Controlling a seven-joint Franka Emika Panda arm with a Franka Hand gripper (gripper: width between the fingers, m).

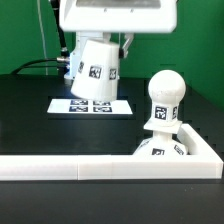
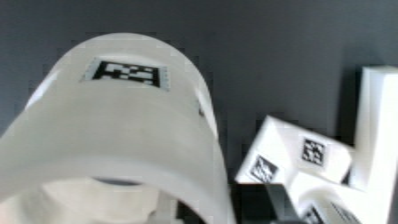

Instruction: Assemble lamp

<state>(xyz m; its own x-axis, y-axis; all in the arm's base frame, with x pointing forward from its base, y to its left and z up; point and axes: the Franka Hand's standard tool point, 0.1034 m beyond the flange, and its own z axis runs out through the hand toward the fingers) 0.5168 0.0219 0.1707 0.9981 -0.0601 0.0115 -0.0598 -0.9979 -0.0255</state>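
My gripper [image 1: 101, 42] is shut on the white tapered shade [image 1: 98, 68] and holds it tilted in the air above the marker board [image 1: 90, 104]. In the wrist view the shade [image 2: 125, 120] fills the left half of the frame with one tag facing the camera. Only one dark finger [image 2: 256, 198] of the gripper [image 2: 169, 206] shows beside it. The round-headed bulb [image 1: 163, 100] stands upright on the flat square base [image 1: 163, 149] at the exterior view's right, apart from the shade. The base [image 2: 302, 155] also shows in the wrist view, beyond the shade.
A low white wall [image 1: 100, 168] runs across the front and turns back at the exterior view's right, enclosing the base. It shows in the wrist view as a white edge [image 2: 377, 110]. The white robot pedestal [image 1: 115, 15] stands at the back.
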